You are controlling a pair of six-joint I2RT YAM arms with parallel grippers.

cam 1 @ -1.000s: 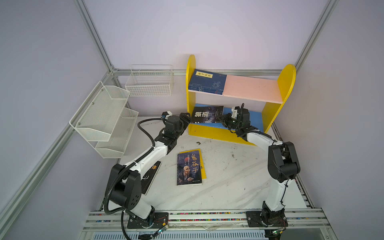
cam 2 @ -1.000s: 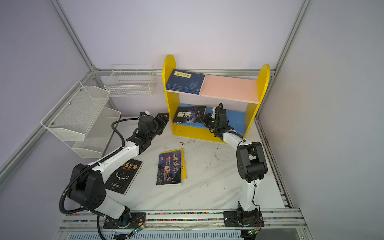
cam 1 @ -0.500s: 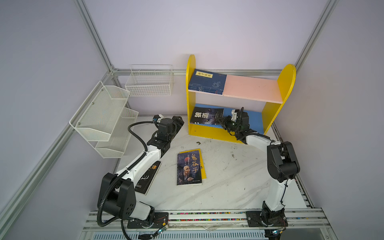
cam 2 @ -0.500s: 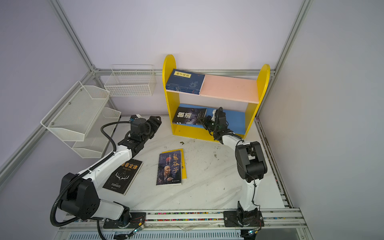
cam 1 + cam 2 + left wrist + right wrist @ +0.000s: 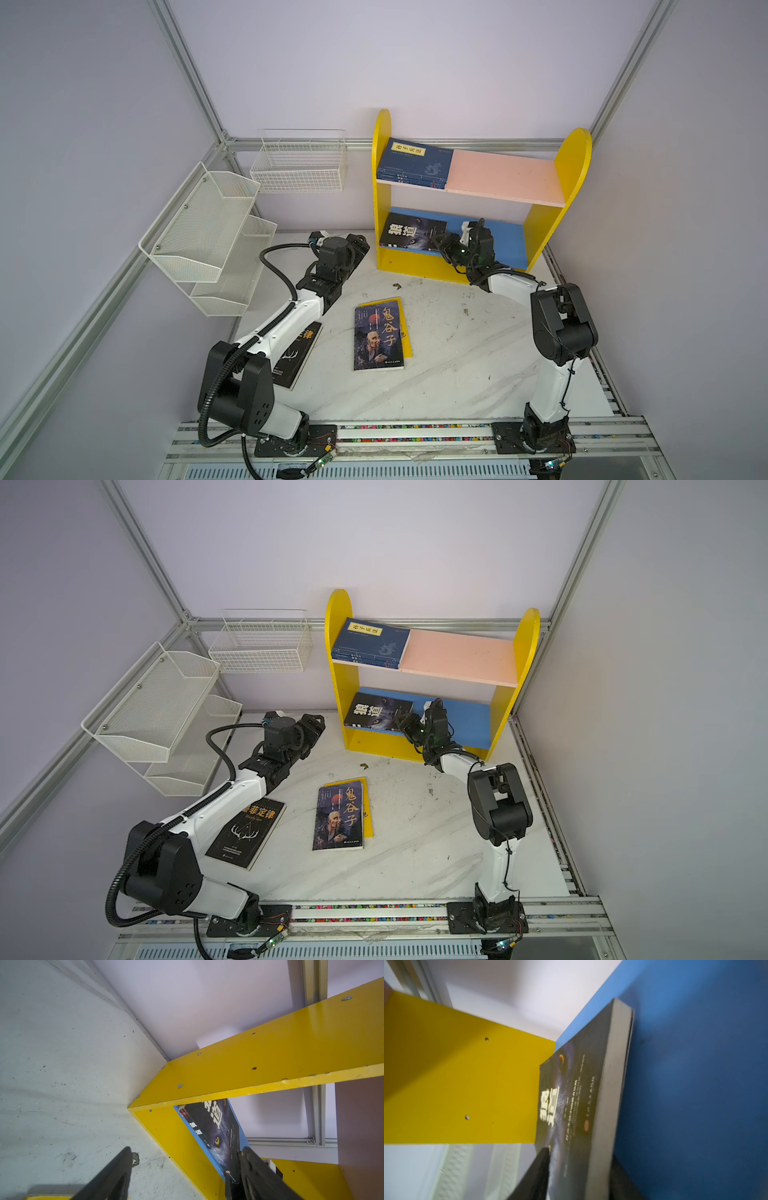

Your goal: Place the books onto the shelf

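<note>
The shelf (image 5: pixel 575 166) has 2 yellow round-topped sides, 1 pink upper board and 1 blue lower board. A navy stack (image 5: pixel 415 164) with a yellow title label lies on the pink board. The wolf-cover book (image 5: pixel 409 235), black, lies flat on the blue board. In front of the shelf 3 more lie flat: 1 portrait book (image 5: pixel 378 336) atop 1 yellow book (image 5: pixel 367 812), and 1 antler book (image 5: pixel 245 833). The left gripper (image 5: pixel 186 1150), beside the shelf, gapes wide and empty. The right gripper (image 5: pixel 581 1157) straddles the wolf-cover book's edge; whether it pinches, I cannot tell.
</note>
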